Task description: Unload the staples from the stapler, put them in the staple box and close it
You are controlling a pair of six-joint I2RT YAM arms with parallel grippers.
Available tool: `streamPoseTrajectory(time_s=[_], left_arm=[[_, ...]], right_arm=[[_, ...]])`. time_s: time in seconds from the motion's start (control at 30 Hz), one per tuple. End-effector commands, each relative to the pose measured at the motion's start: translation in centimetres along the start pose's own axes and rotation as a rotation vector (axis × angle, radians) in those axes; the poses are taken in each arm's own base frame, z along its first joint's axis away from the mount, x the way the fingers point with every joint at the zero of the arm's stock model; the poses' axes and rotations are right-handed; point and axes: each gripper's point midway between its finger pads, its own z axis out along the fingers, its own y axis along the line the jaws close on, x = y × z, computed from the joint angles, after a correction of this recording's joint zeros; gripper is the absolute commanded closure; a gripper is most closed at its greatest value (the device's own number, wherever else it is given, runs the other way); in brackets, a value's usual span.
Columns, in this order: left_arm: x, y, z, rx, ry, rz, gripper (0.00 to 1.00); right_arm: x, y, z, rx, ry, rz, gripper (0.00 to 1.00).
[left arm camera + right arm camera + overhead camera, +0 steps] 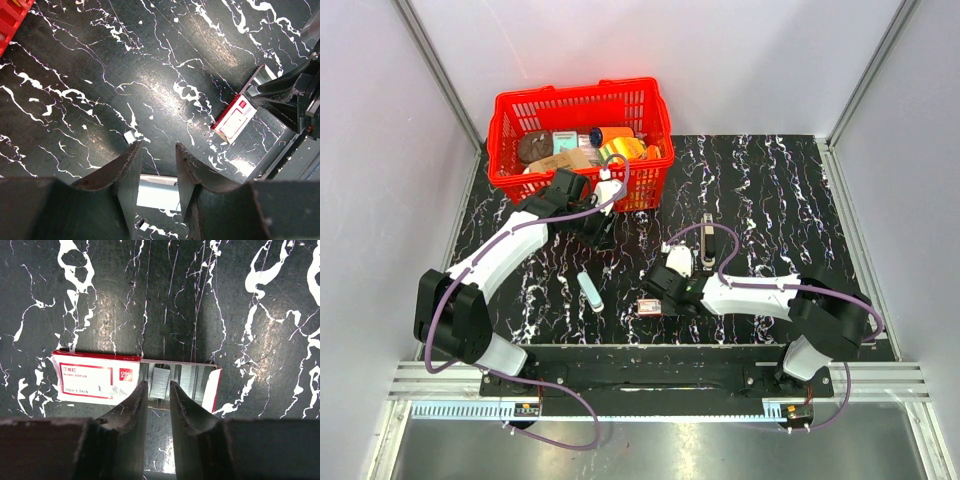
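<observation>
The slim dark stapler (707, 240) lies on the black marbled table right of centre, with no gripper on it. My right gripper (657, 298) is down at the small red-and-white staple box (647, 307). In the right wrist view the box (95, 382) is slid open, showing rows of staples. The gripper (158, 386) is opening its jaws over a short strip of staples (161, 380) in the open tray. My left gripper (603, 232) is open and empty above the table; in its own view it (157, 147) holds nothing.
A red basket (582, 100) full of objects stands at the back left, close behind my left arm. A pale blue-white bar (590, 291) lies left of the box; it shows between my left fingers (157, 192). The box also shows there (235, 118).
</observation>
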Motion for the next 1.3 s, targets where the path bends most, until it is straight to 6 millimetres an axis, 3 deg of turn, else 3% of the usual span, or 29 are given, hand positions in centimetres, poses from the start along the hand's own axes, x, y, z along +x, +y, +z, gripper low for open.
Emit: streamPoseTrajectory(time_s=[0.0, 0.2, 0.4, 0.7, 1.0, 1.17, 1.27], left_arm=[[-0.8, -0.3, -0.8, -0.013, -0.043, 0.046, 0.62], [-0.8, -0.3, -0.8, -0.014, -0.041, 0.054, 0.61], [-0.2, 0.6, -0.4, -0.057, -0.012, 0.059, 0.61], [1.0, 2.1, 0.8, -0.108, 0.035, 0.056, 0.63], [5.1, 6.3, 3.1, -0.311, 0.168, -0.063, 0.59], [6.0, 6.2, 4.4, -0.275, 0.193, -0.063, 0.58], [6.0, 5.1, 5.3, -0.215, 0.212, -0.057, 0.58]], right_arm=[[-1.3, 1.2, -0.3, -0.015, -0.040, 0.003, 0.70], [-1.6, 1.3, -0.7, -0.025, -0.049, 0.001, 0.63], [-4.0, 1.2, -3.1, -0.063, -0.127, 0.020, 0.64], [-3.9, 0.1, -3.2, -0.055, -0.140, 0.043, 0.81], [-7.1, -0.9, -5.0, -0.131, -0.255, 0.113, 0.64], [-8.1, -1.1, -5.4, -0.191, -0.328, 0.157, 0.58], [-8.5, -1.1, -5.5, -0.204, -0.346, 0.151, 0.54]])
